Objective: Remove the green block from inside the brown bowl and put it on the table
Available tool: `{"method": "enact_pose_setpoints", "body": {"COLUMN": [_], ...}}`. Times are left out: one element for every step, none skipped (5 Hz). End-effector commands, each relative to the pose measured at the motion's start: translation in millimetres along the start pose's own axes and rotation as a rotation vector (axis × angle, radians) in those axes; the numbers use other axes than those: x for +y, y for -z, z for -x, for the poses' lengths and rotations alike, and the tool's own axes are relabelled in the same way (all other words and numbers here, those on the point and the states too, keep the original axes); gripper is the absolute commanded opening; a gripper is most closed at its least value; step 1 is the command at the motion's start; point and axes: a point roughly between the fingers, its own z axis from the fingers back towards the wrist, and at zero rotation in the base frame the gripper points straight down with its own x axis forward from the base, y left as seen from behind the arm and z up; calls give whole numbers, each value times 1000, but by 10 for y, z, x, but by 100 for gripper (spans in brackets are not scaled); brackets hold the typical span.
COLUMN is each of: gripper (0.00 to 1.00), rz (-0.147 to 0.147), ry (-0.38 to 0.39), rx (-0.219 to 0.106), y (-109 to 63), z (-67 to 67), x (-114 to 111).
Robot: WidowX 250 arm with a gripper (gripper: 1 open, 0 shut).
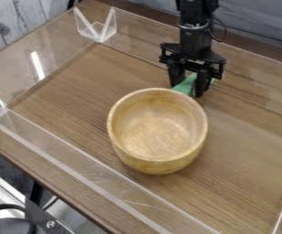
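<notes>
Block, the green one, sits above centre in the frame, just past the bowl's upper rim and outside its hollow; the gripper seems to have it pinched between its dark fingers, tilted, though they hide a good part of it. I can't tell whether its lower end touches the table still; I judge the job to be at the grasp and the start of the lift. I'd keep the fingers closed and lift slowly straight up, so the block doesn't tip or get dragged along.

The bowl is the main obstacle; its rim is right beside the block in my view, so I'd keep the fingers away from it, and a shade more toward the top of the frame would help. The clear stand at upper left and the cables at lower left are well apart from this work.
</notes>
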Motion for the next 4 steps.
{"method": "enact_pose_setpoints", "body": {"gripper": [0, 0, 0, 100], "rz": [-12, -13, -14, -14], "ry": [-16, -24, -31, -37], "rx": [-88, -86, -84, -87], "y": [-191, -167, -150, -186], "z": [-196, -203, -206, -202], "x": [73, 96, 115, 127]}}
